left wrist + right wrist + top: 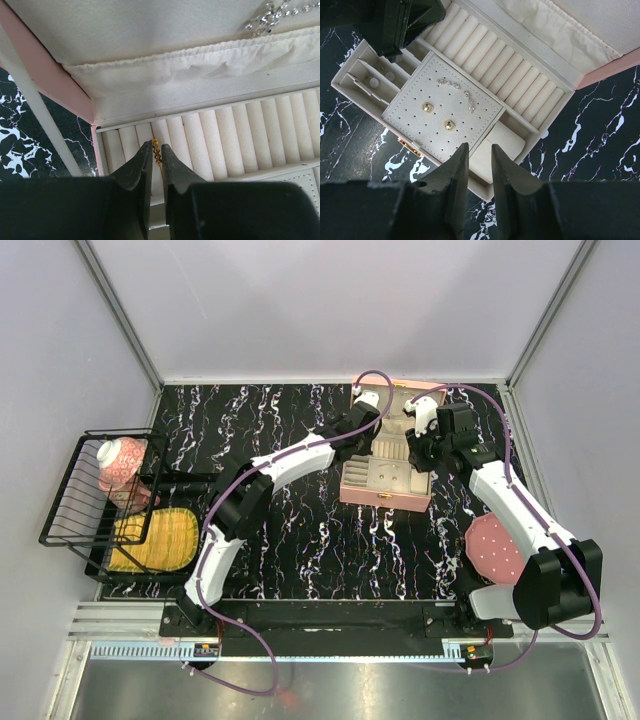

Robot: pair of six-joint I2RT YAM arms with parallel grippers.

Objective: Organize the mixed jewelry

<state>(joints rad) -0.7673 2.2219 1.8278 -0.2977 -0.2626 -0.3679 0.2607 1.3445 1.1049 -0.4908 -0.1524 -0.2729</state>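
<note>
One pink box (385,500), one dotted disc (493,545), one wire rack (72,502), two gold studs (427,106) (449,124), one gold ring (156,150).

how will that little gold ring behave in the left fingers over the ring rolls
The gold ring is tiny and looks rigid, so it probably won't flex. Pinched at the very tips of the left fingers, it may slip or twist. Dropped on the ring rolls, it would likely settle in a groove.

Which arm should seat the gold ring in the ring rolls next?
Left. The left end effector grips the ring between its fingertips, directly over the rolls. The right end effector hangs empty over the right side of the box, apart from the rolls.
</note>
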